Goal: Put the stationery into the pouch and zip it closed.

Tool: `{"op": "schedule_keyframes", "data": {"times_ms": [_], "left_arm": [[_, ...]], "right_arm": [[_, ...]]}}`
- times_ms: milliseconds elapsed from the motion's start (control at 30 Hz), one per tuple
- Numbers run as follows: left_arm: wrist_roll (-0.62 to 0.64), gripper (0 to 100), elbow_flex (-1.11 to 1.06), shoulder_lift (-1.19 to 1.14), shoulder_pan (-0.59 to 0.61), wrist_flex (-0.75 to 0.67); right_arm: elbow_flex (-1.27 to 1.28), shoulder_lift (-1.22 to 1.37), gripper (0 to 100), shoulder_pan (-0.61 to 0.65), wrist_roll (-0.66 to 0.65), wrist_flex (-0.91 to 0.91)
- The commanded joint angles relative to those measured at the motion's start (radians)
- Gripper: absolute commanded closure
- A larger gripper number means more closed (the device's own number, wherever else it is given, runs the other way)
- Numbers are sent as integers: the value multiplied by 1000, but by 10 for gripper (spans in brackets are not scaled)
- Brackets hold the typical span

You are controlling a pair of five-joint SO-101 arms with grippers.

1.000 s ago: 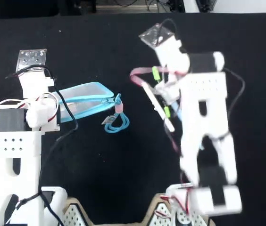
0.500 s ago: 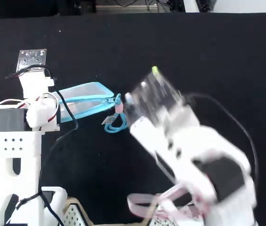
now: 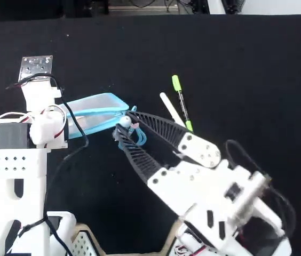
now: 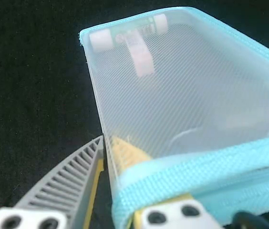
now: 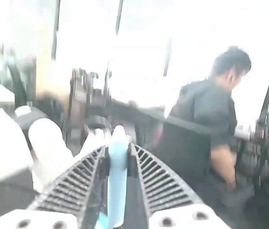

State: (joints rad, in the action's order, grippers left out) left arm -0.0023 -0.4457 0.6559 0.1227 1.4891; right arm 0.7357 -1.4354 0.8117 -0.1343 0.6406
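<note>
Blue-trimmed pouch [image 3: 97, 106] is pinched at one end by the left gripper [image 4: 107, 148]. At its zip-pull end (nearest arm), the right gripper [image 3: 123, 126] clasps a blue pen [image 5: 117, 164], with the pouch's length running away beyond it.

Left arm [image 3: 17, 165]: white printed shell, black servo [image 3: 9, 136], bracket with rows of small holes, black cable [image 3: 74, 128], thin red wires, silver plate [image 3: 36, 65] on top. Right arm [image 3: 214, 194]: white shell, black looping cables, pale disc with dark screw heads. Right gripper [image 3: 125, 124]: dark ribbed fingers. Left gripper [image 4: 108, 143]: grey ribbed finger, yellow lining, white base with screw holes
</note>
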Motion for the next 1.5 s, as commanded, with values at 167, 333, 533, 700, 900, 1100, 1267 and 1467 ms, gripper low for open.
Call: {"op": "schedule_keyframes", "data": {"times_ms": [167,333,533,700,900,1100,1267,1467], "left_arm": [[2,970,-28,-8,-1,-3],[2,970,-28,-8,-1,-3],[2,970,-28,-8,-1,-3],[2,970,-28,-8,-1,-3],[2,970,-28,-8,-1,-3],[2,970,-28,-8,-1,-3],[2,970,-28,-8,-1,-2],[2,970,-28,-8,-1,-2]], "right_arm": [[294,-82,987,11,11,-351],[437,-82,987,5,3,-476],[579,-82,988,3,2,-621],[651,-81,987,3,2,-628],[526,-81,855,9,11,-247],[344,-81,833,5,3,-48],[303,-81,913,3,3,-46],[334,-81,928,5,2,-3]]}}
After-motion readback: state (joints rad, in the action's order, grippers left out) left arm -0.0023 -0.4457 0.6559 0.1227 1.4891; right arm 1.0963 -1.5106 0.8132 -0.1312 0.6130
